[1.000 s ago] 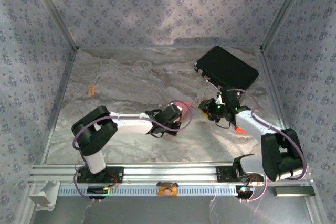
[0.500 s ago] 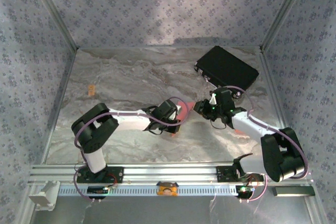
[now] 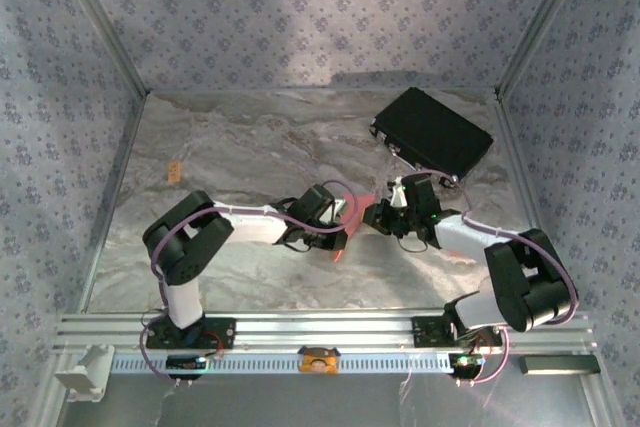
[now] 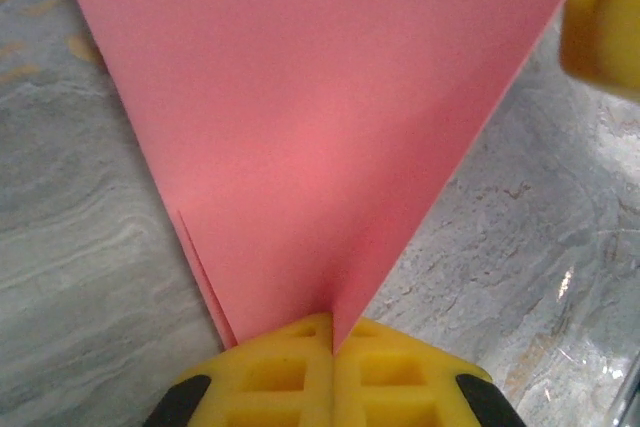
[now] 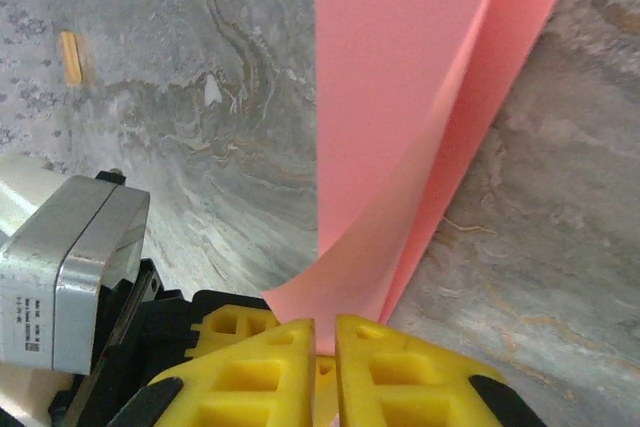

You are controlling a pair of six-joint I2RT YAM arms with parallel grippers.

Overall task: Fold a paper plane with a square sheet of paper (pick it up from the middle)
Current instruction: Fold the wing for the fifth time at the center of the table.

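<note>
Meeting near the middle of the marble-patterned table, the two arms had the salmon-pink sheet of paper between them, held by the left arm alone, raised off the surface. The left jaws were clenched on it: in the left wrist view their yellow pads pressed together with no gap, and the paper spread out from that pinch as a broad wedge, a second layer's edge showing just along its left side. The right jaws were part open near the sheet, not yet grasping it; in the right wrist view its pads stood with only a thin slit between them and the paper ran down behind them to the left jaws' pinch. From there the sheet rose in two layers, one curving over the other, its far corner reaching the top edge of the picture. A yellow pad of the right jaws showed at the upper right corner of the left wrist view, just beside the paper's edge. A black rectangular case lay at the table's far right, well apart from the paper, and a tiny orange tag lay far off to the left.
</note>
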